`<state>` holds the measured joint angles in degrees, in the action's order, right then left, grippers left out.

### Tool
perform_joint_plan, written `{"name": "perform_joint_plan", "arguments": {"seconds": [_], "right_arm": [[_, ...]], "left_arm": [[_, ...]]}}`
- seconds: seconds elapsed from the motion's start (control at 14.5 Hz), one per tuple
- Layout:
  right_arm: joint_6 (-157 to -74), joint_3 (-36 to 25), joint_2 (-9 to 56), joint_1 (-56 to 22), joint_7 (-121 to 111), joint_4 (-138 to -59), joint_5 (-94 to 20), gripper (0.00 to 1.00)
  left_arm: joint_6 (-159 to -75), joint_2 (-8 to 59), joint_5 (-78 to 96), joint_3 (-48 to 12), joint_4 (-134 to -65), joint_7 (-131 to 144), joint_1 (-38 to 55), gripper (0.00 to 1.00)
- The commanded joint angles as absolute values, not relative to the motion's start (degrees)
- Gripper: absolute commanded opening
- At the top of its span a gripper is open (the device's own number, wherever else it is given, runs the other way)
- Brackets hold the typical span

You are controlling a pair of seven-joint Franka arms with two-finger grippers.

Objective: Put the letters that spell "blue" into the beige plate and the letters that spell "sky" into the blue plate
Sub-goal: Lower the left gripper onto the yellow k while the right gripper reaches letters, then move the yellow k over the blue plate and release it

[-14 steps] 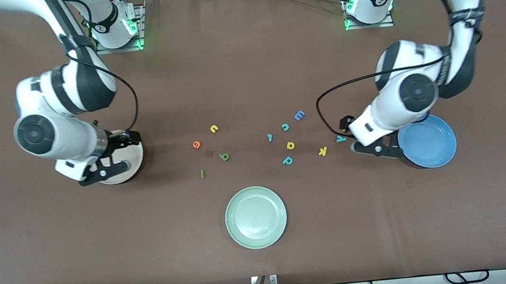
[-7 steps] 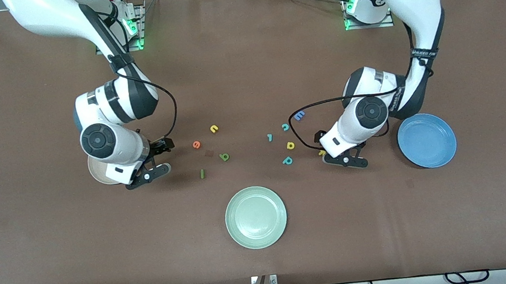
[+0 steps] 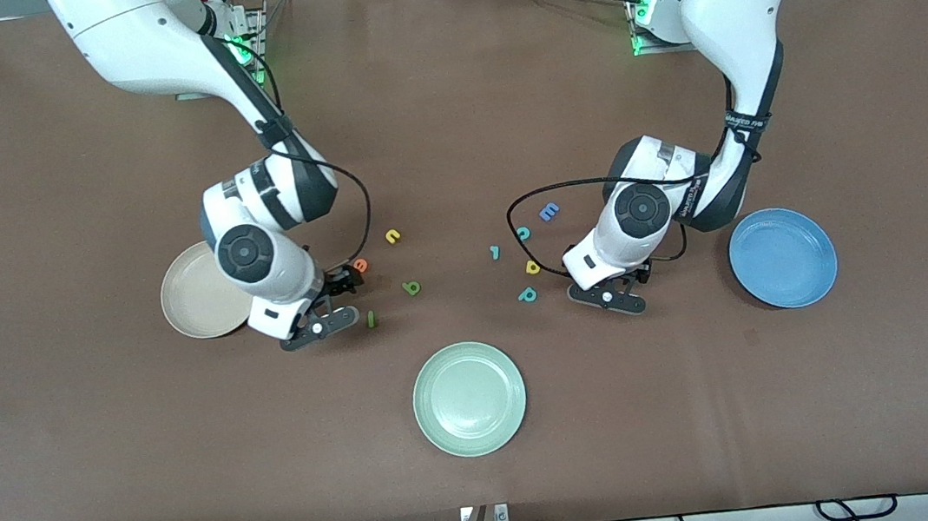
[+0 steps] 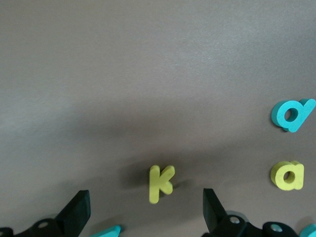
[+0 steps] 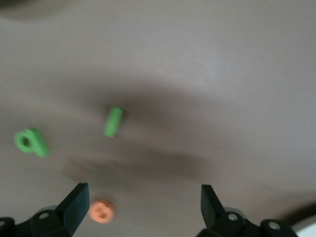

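Grippers both gape wide and empty over the letters: the right gripper (image 3: pixel 328 309), beside the beige plate (image 3: pixel 187 302), is over the "l" (image 5: pixel 113 121) — the left gripper (image 3: pixel 617 288), nearer the blue plate (image 3: pixel 783 257) than that plate, lines up the "k" (image 4: pixel 160 182).

Letters (image 3: pixel 411 287) mid-table between beige plate (image 3: pixel 189 305) and blue plate (image 3: pixel 783 257); third plate (image 3: pixel 469 398) nearer the front camera.

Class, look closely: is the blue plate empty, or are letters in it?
Empty. The blue plate shows only bare blue inside; the yellow k lies on the table.
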<state>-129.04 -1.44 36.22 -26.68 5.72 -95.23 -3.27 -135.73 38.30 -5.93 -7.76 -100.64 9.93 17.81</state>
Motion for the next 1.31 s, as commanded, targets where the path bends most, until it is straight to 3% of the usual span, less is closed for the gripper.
{"name": "perform_joint_plan", "arguments": {"seconds": [0.0,0.28,0.41,0.55,0.76,0.83,0.9,0.97,1.04,1.24], "right_arm": [[-127.09,-1.85,39.45,-27.77,11.84,-89.74,-4.13,0.98],[-127.18,-1.85,45.34,-28.39,18.63,-83.94,-5.19,0.86],[-127.35,-1.85,46.49,-28.56,19.07,-83.5,-5.19,0.75],[-127.44,-1.85,47.89,-29.0,21.34,-82.53,-5.27,0.63],[-127.27,-1.93,48.34,-29.71,23.56,-82.18,-5.18,0.48],[-127.18,-1.93,48.6,-29.53,23.47,-81.74,-5.19,0.42],[-127.18,-1.93,48.95,-29.53,23.55,-81.3,-5.19,0.42],[-127.18,-1.93,49.04,-29.53,23.55,-81.21,-5.19,0.41],[-127.09,-1.93,48.96,-29.44,23.38,-81.21,-5.19,0.34],[-127.09,-2.02,48.96,-29.01,23.03,-80.78,-5.19,0.3]], "left_arm": [[-137.46,39.73,-7.56,-7.56,-100.11,10.81,18.28,0.98],[-137.55,39.73,-7.56,-7.56,-100.02,10.02,18.19,0.61],[-137.46,39.73,-7.56,-7.65,-100.02,10.02,18.19,0.4],[-137.37,39.64,-7.56,-7.65,-100.02,9.93,18.19,0.25],[-136.85,39.29,-7.56,-7.65,-99.84,9.93,18.11,0.12],[-136.67,38.94,-7.56,-7.65,-99.67,10.11,18.11,0.12],[-135.89,37.89,-7.56,-7.65,-99.67,10.11,17.84,0.12],[-133.36,36.58,-7.56,-7.65,-99.23,10.11,17.49,0.12],[-129.15,35.17,-7.56,-7.39,-98.1,10.19,17.06,0.12],[-115.18,30.6,-7.56,-6.95,-96.59,9.93,13.11,0.12]]}}
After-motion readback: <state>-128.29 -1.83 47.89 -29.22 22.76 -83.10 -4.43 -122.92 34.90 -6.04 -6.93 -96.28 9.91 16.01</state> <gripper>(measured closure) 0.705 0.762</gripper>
